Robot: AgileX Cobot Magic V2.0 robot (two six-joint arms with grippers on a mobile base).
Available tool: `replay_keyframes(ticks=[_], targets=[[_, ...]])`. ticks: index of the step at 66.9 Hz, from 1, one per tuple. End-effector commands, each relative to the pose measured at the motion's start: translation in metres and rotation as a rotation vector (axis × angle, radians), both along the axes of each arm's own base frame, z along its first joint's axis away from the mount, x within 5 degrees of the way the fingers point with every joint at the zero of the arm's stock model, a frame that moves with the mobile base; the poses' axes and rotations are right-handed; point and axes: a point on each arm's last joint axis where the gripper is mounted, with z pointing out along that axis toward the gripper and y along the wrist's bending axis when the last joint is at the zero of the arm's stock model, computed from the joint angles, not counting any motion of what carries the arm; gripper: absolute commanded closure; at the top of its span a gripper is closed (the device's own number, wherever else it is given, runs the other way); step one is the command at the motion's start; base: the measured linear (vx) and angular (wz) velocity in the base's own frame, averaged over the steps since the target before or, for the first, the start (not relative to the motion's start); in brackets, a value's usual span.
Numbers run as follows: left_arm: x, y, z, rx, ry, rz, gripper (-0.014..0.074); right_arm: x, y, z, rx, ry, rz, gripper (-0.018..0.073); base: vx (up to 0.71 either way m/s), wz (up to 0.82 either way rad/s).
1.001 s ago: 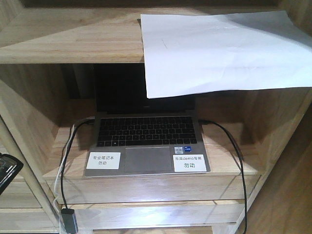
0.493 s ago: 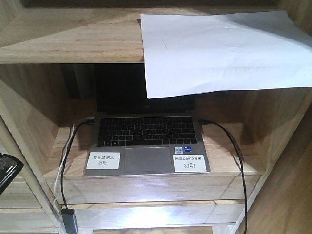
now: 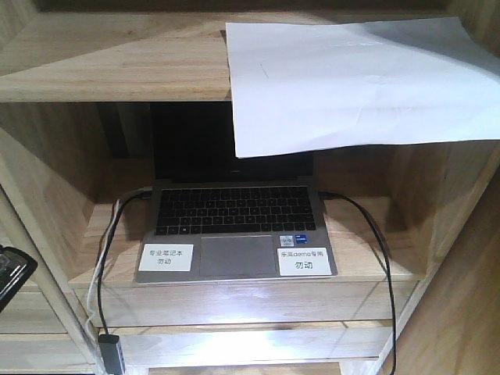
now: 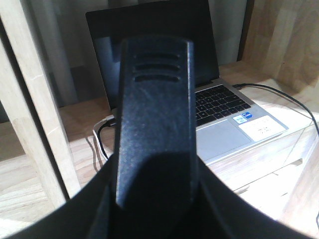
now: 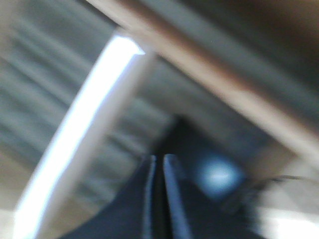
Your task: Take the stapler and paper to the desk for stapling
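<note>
Front: paper (image 3: pixel 351 82) on top shelf (image 3: pixel 117 62), front edge hanging over laptop (image 3: pixel 234 226). Same place as second ago, so not yet grabbed. Dark part at left edge (image 3: pixel 14 275) barely shifted. No stapler, no counter in view.
Left wrist: left pincer (image 4: pixel 154 124) fills frame, facing laptop; gap cannot tell.
Right wrist: blurred, likely moving. Right pincer (image 5: pixel 158 191) narrow, fingers near touching, holding nothing.

Paper (image 3: pixel 351 82), 1 o'clock: plain white, faint grey creases.
Shelving unit (image 3: pixel 117 62): pale wood, streaked brown grain.
Laptop (image 3: pixel 234 254), centre: silver-grey deck, black keys, black screen.
Left label (image 3: pixel 166 256) and right label (image 3: pixel 302 262), 9 and 3 o'clock of the trackpad: white, black characters.
Sticker (image 3: pixel 301 239): blue.
Right cable (image 3: pixel 389 289), 4 o'clock: black.
Thin cable (image 3: pixel 94 293), 8 o'clock: white.
</note>
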Motion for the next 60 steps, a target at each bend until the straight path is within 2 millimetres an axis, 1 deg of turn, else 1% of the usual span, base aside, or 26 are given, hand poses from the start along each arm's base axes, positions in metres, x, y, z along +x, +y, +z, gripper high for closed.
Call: replay_keyframes(ticks=[1, 8, 11, 16, 17, 19, 24, 28, 39, 46, 60], targets=[[0.001, -0.001, 0.019, -0.056, -0.120, -0.010, 0.0603, 0.006, 0.009, 0.012, 0.006, -0.089, 0.105, 0.0414, 0.00, 0.00], [0.001, -0.001, 0.019, -0.056, -0.120, -0.010, 0.0603, 0.021, 0.020, 0.021, -0.013, -0.073, 0.206, 0.0286, 0.00, 0.00], [0.001, -0.001, 0.019, -0.056, -0.120, -0.010, 0.0603, 0.028, 0.025, 0.025, -0.019, -0.086, 0.257, 0.0214, 0.00, 0.00], [0.001, -0.001, 0.019, -0.056, -0.120, -0.010, 0.0603, 0.041, 0.030, 0.031, 0.002, -0.103, 0.314, 0.0132, 0.00, 0.00], [0.001, -0.001, 0.019, -0.056, -0.120, -0.010, 0.0603, 0.043, 0.032, 0.035, 0.010, -0.129, 0.331, 0.0111, 0.00, 0.00], [0.001, -0.001, 0.019, -0.056, -0.120, -0.010, 0.0603, 0.049, 0.034, 0.037, 0.024, -0.135, 0.352, 0.0080, 0.00, 0.00], [0.001, -0.001, 0.019, -0.056, -0.120, -0.010, 0.0603, 0.062, 0.038, 0.050, 0.051, -0.197, 0.401, 0.0034, 0.00, 0.00], [0.001, -0.001, 0.019, -0.056, -0.120, -0.010, 0.0603, 0.073, 0.040, 0.056, 0.058, -0.213, 0.425, 0.0020, 0.00, 0.00], [0.001, -0.001, 0.019, -0.056, -0.120, -0.010, 0.0603, 0.102, 0.047, 0.073, 0.042, -0.219, 0.462, 0.0020, 0.00, 0.00], [0.001, -0.001, 0.019, -0.056, -0.120, -0.010, 0.0603, 0.116, 0.053, 0.078, 0.078, -0.209, 0.479, 0.0022, 0.00, 0.00], [0.001, -0.001, 0.019, -0.056, -0.120, -0.010, 0.0603, 0.144, 0.065, 0.079, 0.150, -0.177, 0.475, 0.0023, 0.00, 0.00]])
